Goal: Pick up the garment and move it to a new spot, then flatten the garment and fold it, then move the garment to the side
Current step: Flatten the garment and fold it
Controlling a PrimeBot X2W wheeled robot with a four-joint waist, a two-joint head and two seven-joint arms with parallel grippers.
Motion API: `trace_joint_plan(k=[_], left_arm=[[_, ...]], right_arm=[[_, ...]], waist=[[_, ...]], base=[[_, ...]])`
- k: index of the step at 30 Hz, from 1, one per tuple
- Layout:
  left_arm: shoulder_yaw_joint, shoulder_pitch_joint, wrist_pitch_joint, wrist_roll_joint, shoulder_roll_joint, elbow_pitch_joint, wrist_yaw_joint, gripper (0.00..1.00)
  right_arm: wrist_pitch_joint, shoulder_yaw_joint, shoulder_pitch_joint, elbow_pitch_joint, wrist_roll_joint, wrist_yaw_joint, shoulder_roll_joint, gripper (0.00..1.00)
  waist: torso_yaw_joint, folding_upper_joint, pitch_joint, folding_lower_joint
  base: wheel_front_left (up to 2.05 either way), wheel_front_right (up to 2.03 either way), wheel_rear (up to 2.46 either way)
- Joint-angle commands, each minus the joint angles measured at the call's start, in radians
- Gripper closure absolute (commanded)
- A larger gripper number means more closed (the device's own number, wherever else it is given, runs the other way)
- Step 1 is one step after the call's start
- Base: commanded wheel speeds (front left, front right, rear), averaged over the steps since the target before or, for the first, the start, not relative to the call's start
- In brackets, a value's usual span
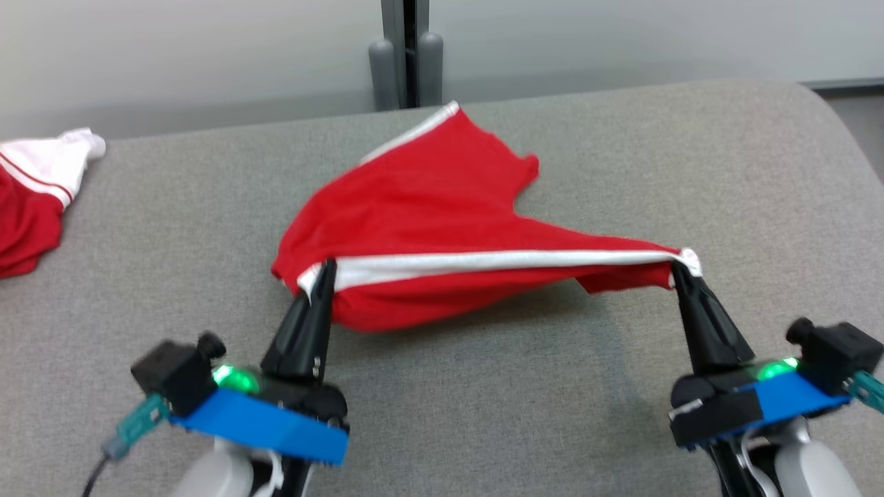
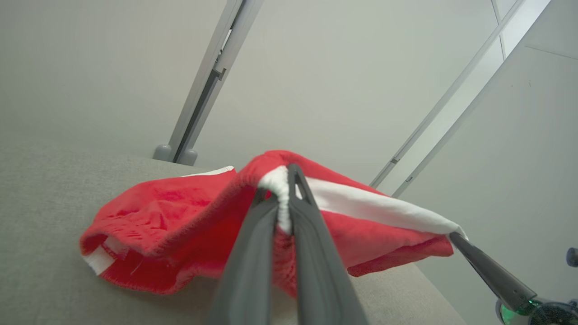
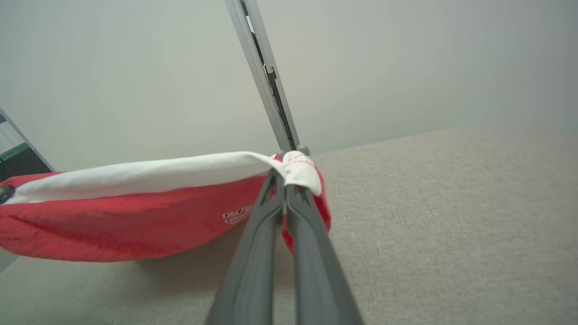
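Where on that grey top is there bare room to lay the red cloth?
Bare: the right side of the grey top, beyond the right hand, and the near strip between it and the left hand. Crowded: the middle, under the red cloth, and far left, by a second cloth.

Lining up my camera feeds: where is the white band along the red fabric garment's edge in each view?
Head view: white band of the red garment stretched level across centre.
Left wrist view: slanting from centre down to the right.
Right wrist view: from centre out to the left edge.
Shared landmark: grey upright post behind.
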Motion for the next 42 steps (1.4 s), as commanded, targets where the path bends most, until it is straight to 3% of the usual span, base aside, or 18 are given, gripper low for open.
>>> trace_joint_plan(k=[1,6,9,13,21,26,35,40,42], left_arm=[[-0.001,0.057,-0.004,0.010,0.014,-0.037,0.021,1.00],[-0.025,0.173,0.015,0.004,0.020,-0.122,0.085,1.00],[-0.040,0.184,0.029,0.012,0.006,-0.114,0.108,1.00],[-0.042,0.165,0.034,-0.023,-0.034,-0.086,0.106,1.00],[-0.017,0.018,0.047,-0.086,-0.138,0.112,0.087,1.00],[0.006,-0.114,0.086,-0.132,-0.194,0.276,0.083,1.00],[-0.003,-0.308,0.118,-0.170,-0.251,0.476,0.080,1.00],[-0.033,-0.383,0.114,-0.188,-0.264,0.536,0.070,1.00],[-0.046,-0.404,0.113,-0.197,-0.266,0.554,0.069,1.00]], right_arm=[[0.027,-0.022,0.062,-0.068,-0.013,0.000,0.004,1.00],[0.133,-0.070,0.178,-0.241,-0.003,0.000,0.024,1.00],[0.187,-0.100,0.184,-0.270,-0.019,0.000,0.027,1.00],[0.241,-0.113,0.125,-0.243,-0.013,0.000,0.019,1.00],[0.347,-0.078,-0.147,-0.043,-0.054,0.000,-0.097,1.00],[0.385,0.000,-0.349,0.133,-0.072,0.000,-0.164,1.00],[0.350,0.063,-0.645,0.475,-0.102,0.000,-0.184,0.99],[0.295,0.096,-0.749,0.619,-0.121,0.000,-0.193,0.90],[0.264,0.094,-0.784,0.672,-0.129,0.000,-0.192,0.70]], waist=[[-0.010,0.0000,-0.029,0.0004],[0.019,0.0000,-0.037,0.0004],[0.046,0.0000,-0.027,0.0004],[0.075,0.0000,-0.008,0.0004],[0.179,0.0000,0.081,0.0004],[0.229,0.0000,0.129,0.0004],[0.280,0.0000,0.196,0.0004],[0.304,0.0000,0.228,0.0004],[0.309,0.0000,0.236,0.0004]], base=[[0.00,0.00,0.00],[0.00,0.00,0.00],[0.00,0.00,0.00],[0.00,0.00,0.00],[0.00,0.00,0.00],[0.00,0.00,0.00],[0.00,0.00,0.00],[0.00,0.00,0.00],[0.00,0.00,0.00]])
